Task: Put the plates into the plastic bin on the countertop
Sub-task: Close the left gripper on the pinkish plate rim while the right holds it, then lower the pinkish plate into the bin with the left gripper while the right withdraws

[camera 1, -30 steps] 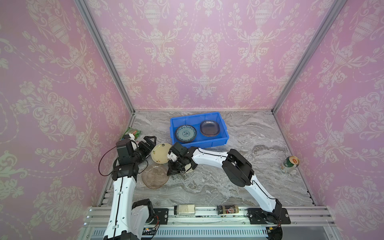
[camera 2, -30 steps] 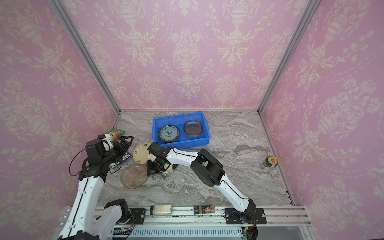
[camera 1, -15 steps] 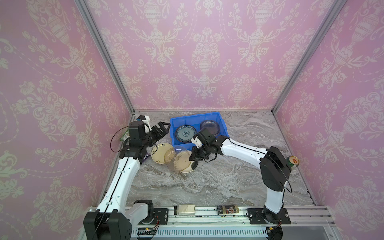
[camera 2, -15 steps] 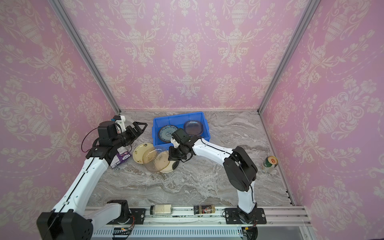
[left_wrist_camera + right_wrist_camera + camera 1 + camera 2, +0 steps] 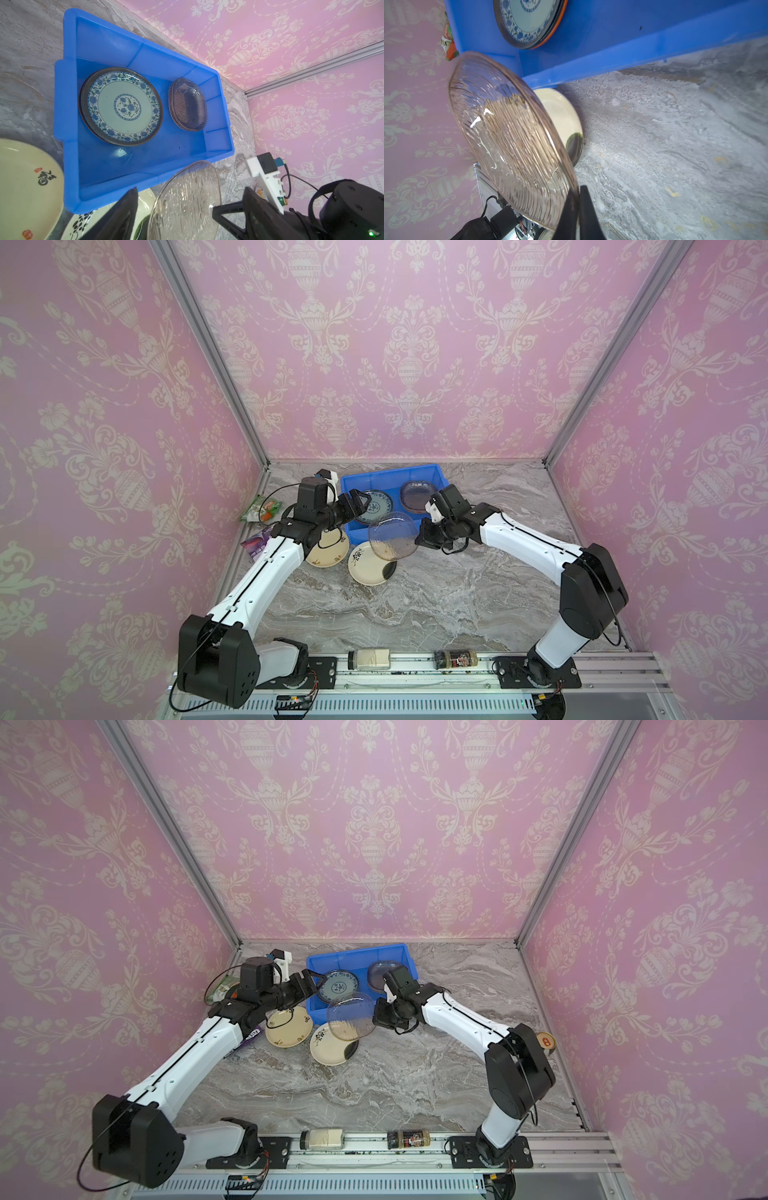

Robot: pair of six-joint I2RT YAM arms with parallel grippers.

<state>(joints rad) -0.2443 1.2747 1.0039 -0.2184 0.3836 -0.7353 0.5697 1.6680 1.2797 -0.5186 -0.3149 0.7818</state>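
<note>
Glass plate (image 5: 392,541) tilted before blue bin (image 5: 390,470), right gripper (image 5: 420,536) clamped on its rim, left gripper (image 5: 361,504) spread open by bin's left end

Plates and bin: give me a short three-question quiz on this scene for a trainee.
1. True or false: the right gripper pinches the glass plate by its rim, raised off the countertop.
2. How many cream plates lie outside the bin? A one, B two, C three.
3. Fill in: the ___ gripper stands open, holding nothing.
Key: 1 true; 2 B; 3 left, meaning the left gripper.
</note>
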